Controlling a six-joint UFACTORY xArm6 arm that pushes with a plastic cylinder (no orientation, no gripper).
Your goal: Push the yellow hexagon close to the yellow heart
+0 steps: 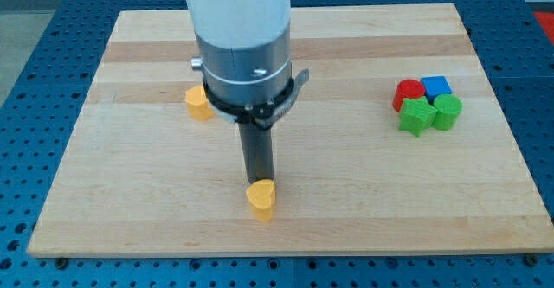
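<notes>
While the arm stood over the middle of the wooden board (130, 193), the yellow hexagon (198, 103) sat farthest to the view's left, partly tucked behind the grey cuff of the arm (247, 72) and touching its outline in the picture. Only its left portion showed, so I could not tell its long axis or which way any corner pointed.

Next along, the rod came straight down from the cuff. My tip (259, 182) met the top edge of the yellow heart (260, 199), at the heart's 12 o'clock; whether it truly touched or just stood behind it I could not tell. The tool was a plain rod with nothing to spread or pinch, and it carried no block.

Yellow heart lay near the board's bottom edge, at about 5 o'clock from the hexagon and well apart from it. Its narrow end pointed toward the view's bottom, lobes toward the top, so its long axis ran roughly 12 to 6.

Far to the view's right, at about 3 o'clock from the hexagon, four blocks huddled touching one another: red block (407, 92) rounded on top, blue block (437, 86) squarish, green star-like block (416, 116) below the red, and a second green block (447, 112) of rounded shape just right of it.
</notes>
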